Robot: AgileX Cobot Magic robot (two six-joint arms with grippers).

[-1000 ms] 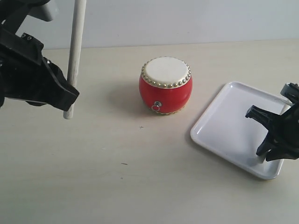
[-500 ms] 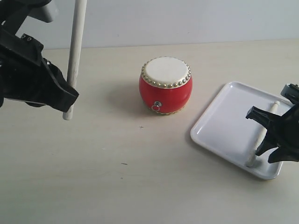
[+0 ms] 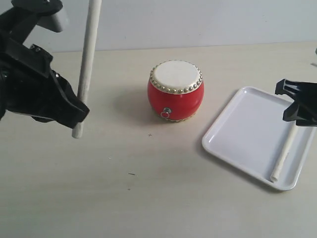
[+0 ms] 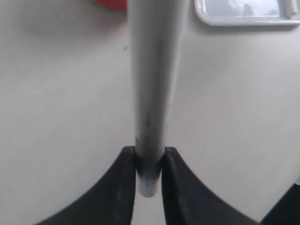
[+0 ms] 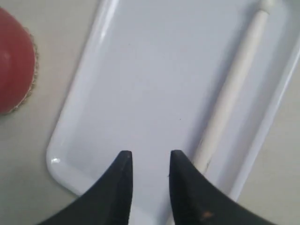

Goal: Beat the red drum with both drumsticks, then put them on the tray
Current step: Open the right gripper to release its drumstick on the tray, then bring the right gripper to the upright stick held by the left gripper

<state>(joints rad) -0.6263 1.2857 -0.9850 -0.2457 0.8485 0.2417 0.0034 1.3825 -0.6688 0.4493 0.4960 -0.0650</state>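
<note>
The red drum (image 3: 175,91) stands upright mid-table, cream skin up; its edge shows in the right wrist view (image 5: 14,65). My left gripper (image 3: 79,111) is shut on one drumstick (image 3: 87,64), held nearly upright left of the drum; up close the stick (image 4: 152,84) sits pinched between the jaws (image 4: 150,164). The other drumstick (image 3: 286,151) lies loose along the right side of the white tray (image 3: 242,134), also seen as the drumstick (image 5: 236,79) on the tray (image 5: 140,75). My right gripper (image 5: 150,157) hovers open above the tray, empty; in the exterior view the right gripper (image 3: 297,106) is raised over the tray's far right.
The pale wooden table (image 3: 148,188) stretches around the drum and tray. A light wall (image 3: 198,20) bounds the far edge. The tray sits near the table's right side.
My right gripper let go of its drumstick, which now lies on the tray, and rose up and back. My left gripper shifted slightly right and down with its stick.
</note>
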